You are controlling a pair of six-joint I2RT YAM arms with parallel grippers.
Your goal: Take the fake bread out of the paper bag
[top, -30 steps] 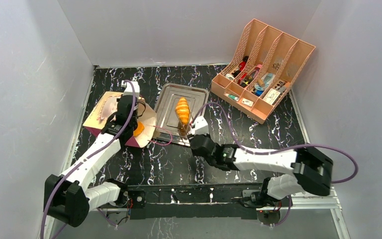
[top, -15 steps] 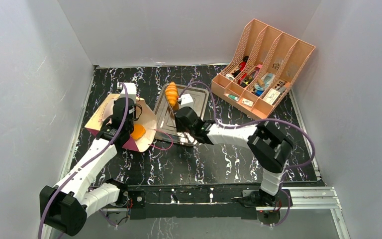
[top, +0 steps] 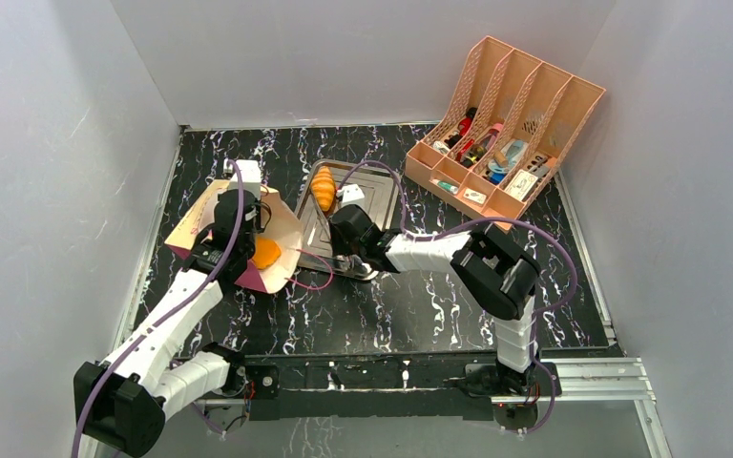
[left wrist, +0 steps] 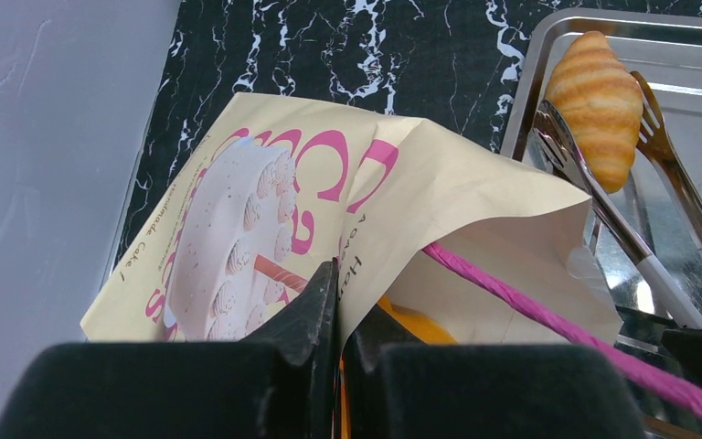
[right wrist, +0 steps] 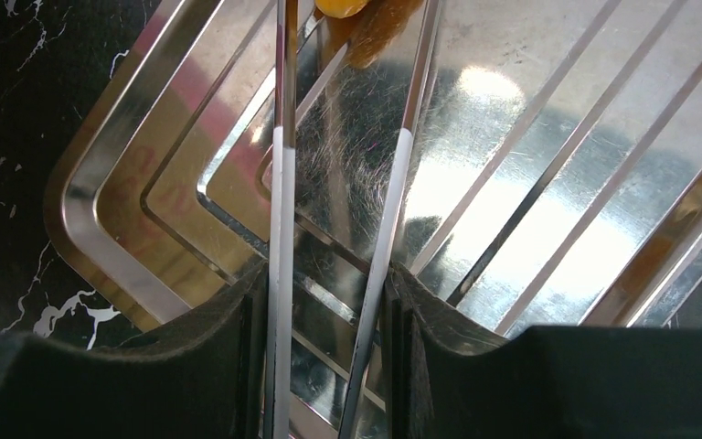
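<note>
Table [top: 439, 305]: black with white marbling, walled in white on three sides.

File rack [top: 506, 124]: peach plastic with four slots, at the far right corner. Small items lie in its low front ends, too small to name.

Paper bag [left wrist: 457, 192]: cream with magenta lettering and a printed cake. It lies on its side at the left of the table, mouth towards the tray. A pink cord handle [left wrist: 548, 311] trails from the mouth.

Tray [top: 382, 191]: ribbed shiny metal at mid-table, just right of the bag.

Tongs [left wrist: 603, 219]: metal with white grips, reaching across the tray. The tips sit on either side of the croissant.

Croissant [left wrist: 599, 105]: glossy golden-orange, out of the bag, at the tray's far left corner between the tong tips. Whether it rests on the tray or hangs just above it cannot be told.

Bread piece [top: 265, 253]: orange, inside the bag's mouth and partly hidden by paper.

Left pincer [left wrist: 338, 302]: fingers pressed fully together, pinching the upper edge of the bag's mouth.

Right pincer [right wrist: 329, 302]: partly closed, squeezing the two arms of the tongs between its fingers, low over the tray's near left corner.
</note>
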